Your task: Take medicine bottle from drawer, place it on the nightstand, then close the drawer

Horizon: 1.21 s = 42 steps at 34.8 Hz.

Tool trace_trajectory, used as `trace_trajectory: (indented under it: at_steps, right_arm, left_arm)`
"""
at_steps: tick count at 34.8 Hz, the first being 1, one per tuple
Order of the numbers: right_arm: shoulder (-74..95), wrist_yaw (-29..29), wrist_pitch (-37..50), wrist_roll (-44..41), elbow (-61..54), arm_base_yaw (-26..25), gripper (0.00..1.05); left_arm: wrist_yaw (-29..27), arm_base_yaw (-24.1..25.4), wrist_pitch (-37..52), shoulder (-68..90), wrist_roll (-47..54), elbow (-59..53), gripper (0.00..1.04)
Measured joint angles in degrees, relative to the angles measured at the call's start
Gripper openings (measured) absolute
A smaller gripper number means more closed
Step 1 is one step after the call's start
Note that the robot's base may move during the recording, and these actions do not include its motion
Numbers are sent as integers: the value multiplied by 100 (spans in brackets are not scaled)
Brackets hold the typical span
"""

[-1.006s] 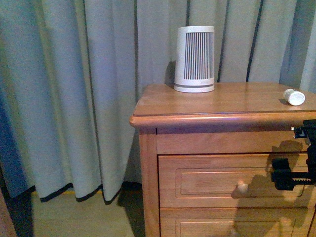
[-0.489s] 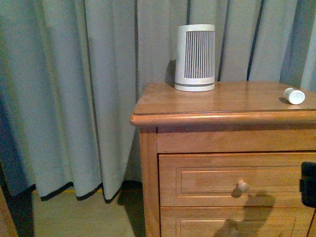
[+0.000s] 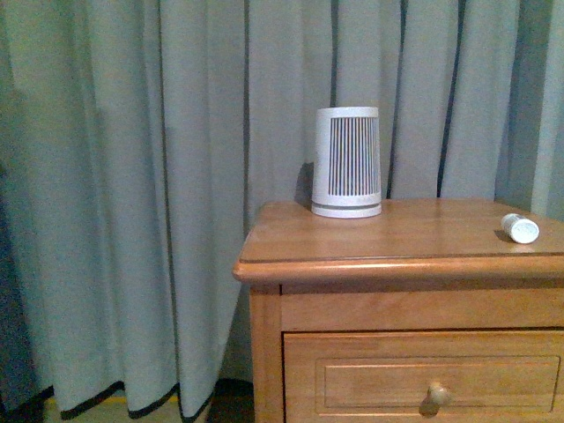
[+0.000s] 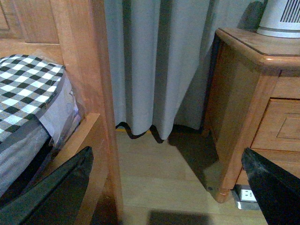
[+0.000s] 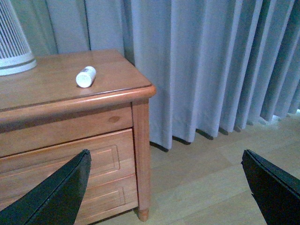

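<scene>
The medicine bottle [image 3: 520, 228] lies on its side on the nightstand [image 3: 388, 256], at the right edge of the front frame, near the front right corner of the wooden top. In the right wrist view the same bottle [image 5: 86, 76] rests in the upper left of the frame, apart from the striped cylinder [image 5: 13, 44] standing behind it. In the front view that cylinder [image 3: 347, 161] stands upright at the back of the top, centre frame, well apart from the bottle.

The drawer [image 3: 423, 374] is shut, its front flush with the cabinet face; its round knob [image 3: 436, 394] shows at the bottom edge of the frame.

Left claw [image 4: 164, 187]: fingers spread wide, nothing between them, over bare floor between a bed frame [image 4: 93, 93] and the nightstand. Right claw [image 5: 164, 187]: fingers likewise wide apart and empty, over the floor beside the cabinet's corner. A second drawer below appears shut, though only part shows. Grey curtains [image 3: 132, 194] hang behind.
</scene>
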Motion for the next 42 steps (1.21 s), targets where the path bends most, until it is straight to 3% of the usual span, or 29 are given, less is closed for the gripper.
trace_trajectory:
  at_steps: [9,17,18,21,23,35,37,42]
  right_arm:
    - [-1840,251,-1375,-11,-533,616,98]
    - [-1899,188,-1504,0,-662,684,98]
    - [-2009,-669,-1508,-46,-686,411,92]
    - [-2210,-2385,-1506,-114,-767,-216,75]
    - [-2247,-2789,-1506,-151,-817,-282,65]
    - [-2391,-2855,-1471,-170,-999,-308,15]
    - [-2413,-2855,-1469,-175,-1034,-310,3]
    - [-2625,-2855,-1445,-188,-1222,-315,3]
  left_arm:
    - [0,0,0,0,0,0,98]
    - [0,0,0,0,0,2,98]
    - [0,0,0,0,0,0,98]
    - [0,0,0,0,0,0,98]
    - [2,0,0,0,0,0,98]
    - [0,0,0,0,0,0,98]
    - [0,0,0,0,0,0,98]
    - [2,0,0,0,0,0,98]
